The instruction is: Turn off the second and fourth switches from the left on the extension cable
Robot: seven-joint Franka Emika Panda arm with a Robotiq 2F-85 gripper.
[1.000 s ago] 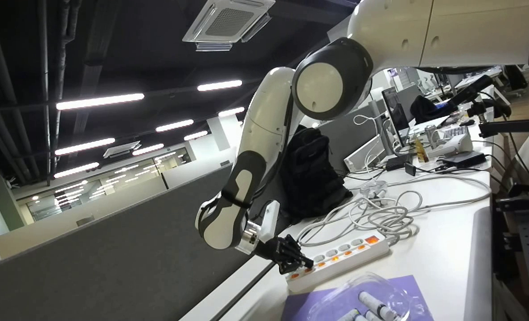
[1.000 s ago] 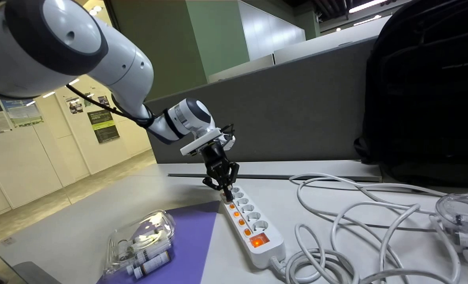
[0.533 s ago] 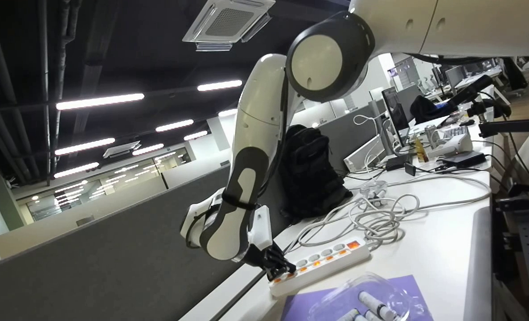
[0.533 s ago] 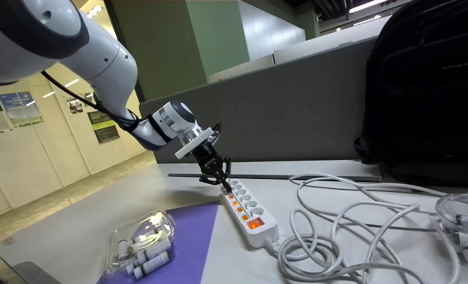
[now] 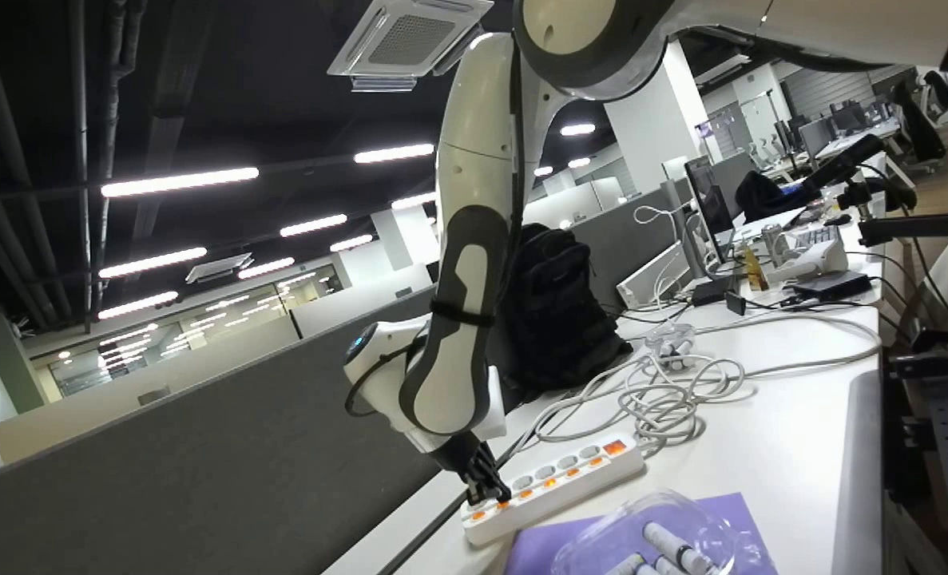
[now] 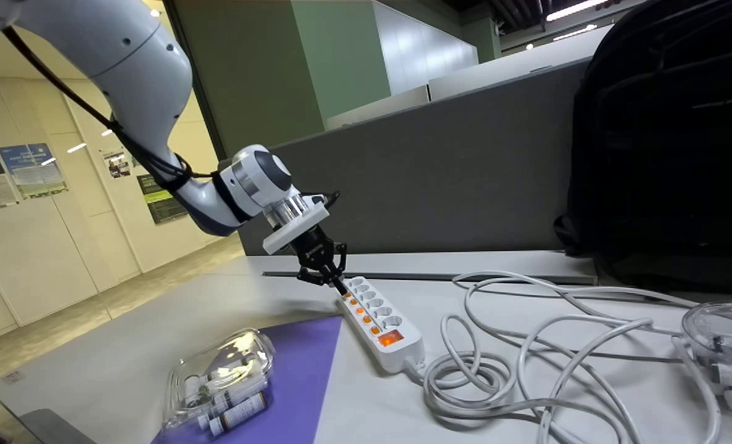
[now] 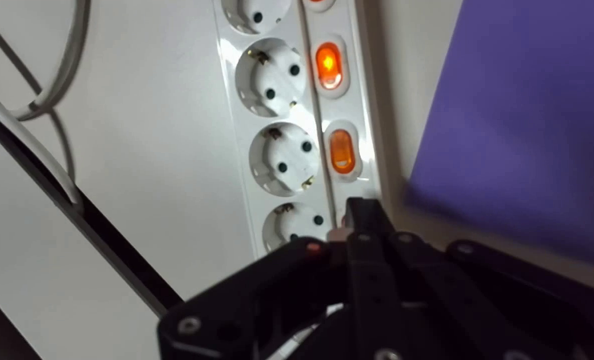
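Observation:
The extension cable is a long white strip on the table, also in an exterior view and the wrist view. Its small orange switches run along one edge beside the sockets. One switch glows bright in the wrist view. The switch nearer my fingers is duller orange. My gripper is shut, fingertips together with nothing between them. In both exterior views the gripper points down at the strip near its left end, at the second switch. The fingertips mostly hide that switch in the wrist view.
A purple sheet lies beside the strip, with a clear plastic box of small bottles on it. White cord loops lie past the strip's main red switch. A black backpack and a grey partition stand behind.
The strip has slid along the table, away from its cord end and towards the partition. My gripper has moved with it, its shut tips staying near the same switch. The cord coil has shifted along.

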